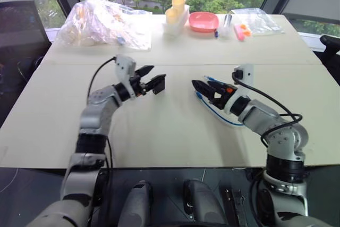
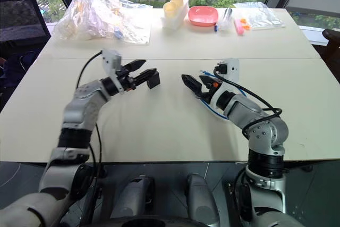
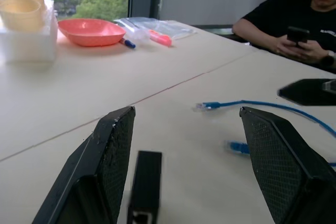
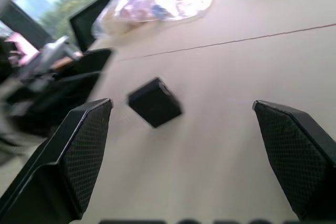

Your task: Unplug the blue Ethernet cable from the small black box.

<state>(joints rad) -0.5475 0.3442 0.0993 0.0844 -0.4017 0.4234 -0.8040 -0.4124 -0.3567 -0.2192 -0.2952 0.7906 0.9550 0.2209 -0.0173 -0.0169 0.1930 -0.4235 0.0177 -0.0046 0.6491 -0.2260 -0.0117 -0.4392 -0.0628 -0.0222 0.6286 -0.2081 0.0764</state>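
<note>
I stand at a wide pale table with a seam running across it. At its far edge lie a big clear plastic bag with things inside, a white holder with yellow cups, a pink dish and a second, smaller clear bag with some pens beside it. In my left wrist view a person in a black shirt sits at the side of the table and holds a phone.

My left arm reaches over the table from the left side, and my left gripper points toward the middle. Its jaws are open, with a clear gap between the two fingers. The small black box is just at the tip of these fingers. In my left wrist view the box is low between the fingers, close to one of them, but I cannot tell if it touches a finger or if it already rests on the table.

My right gripper comes from the right side and points toward the left one. Its jaws are wide open and hold nothing. In my right wrist view the box is seen between the two fingers, well apart from them.

The blue cable lies on the table under and behind my right gripper, in a loose loop. One clear plug end rests free on the table, not in the box.
</note>
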